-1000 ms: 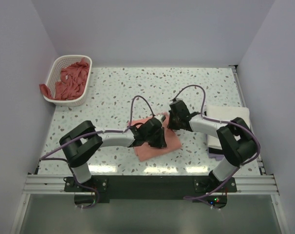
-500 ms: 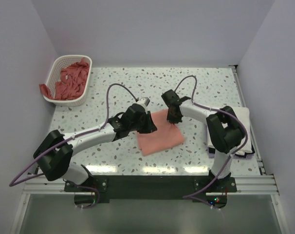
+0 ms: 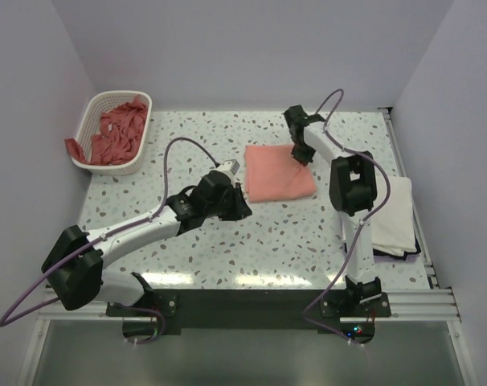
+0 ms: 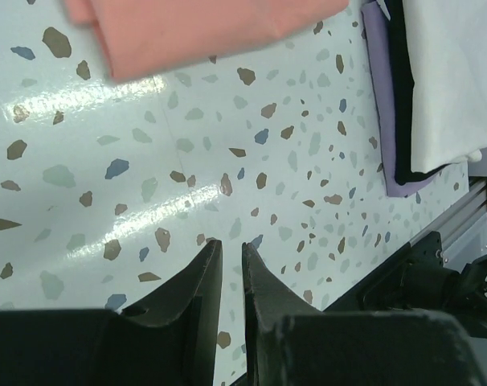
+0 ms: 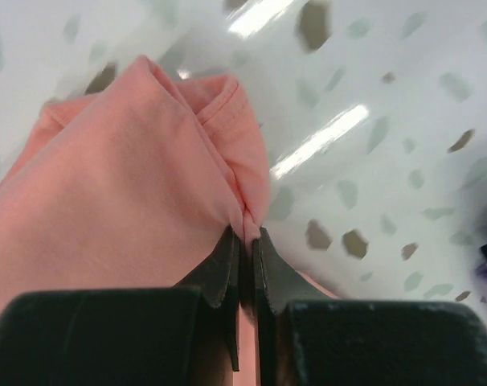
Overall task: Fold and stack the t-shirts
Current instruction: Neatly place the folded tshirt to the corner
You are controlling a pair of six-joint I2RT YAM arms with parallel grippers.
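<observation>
A folded salmon-pink t-shirt (image 3: 280, 173) lies flat at the back middle of the table. My right gripper (image 3: 302, 155) is shut on a bunched fold at its far right edge; in the right wrist view the pink cloth (image 5: 131, 185) is pinched between the tips of my right gripper (image 5: 245, 229). My left gripper (image 3: 243, 211) hovers just off the shirt's near left corner. In the left wrist view my left gripper (image 4: 230, 245) shows a narrow gap with only bare table behind it, and the shirt (image 4: 203, 32) lies beyond. A folded white t-shirt (image 3: 392, 211) tops a pile at the right.
A white lattice basket (image 3: 95, 112) at the back left holds several crumpled pink t-shirts (image 3: 117, 133). Under the white t-shirt (image 4: 448, 80) lie a black layer and a lilac one (image 4: 380, 88), close to the table's right edge. A metal rail (image 3: 243, 304) runs along the near edge.
My right gripper has dragged the folded pink shirt from the near middle toward the back right. My left gripper has come off the shirt and now sits beside its near left corner.
</observation>
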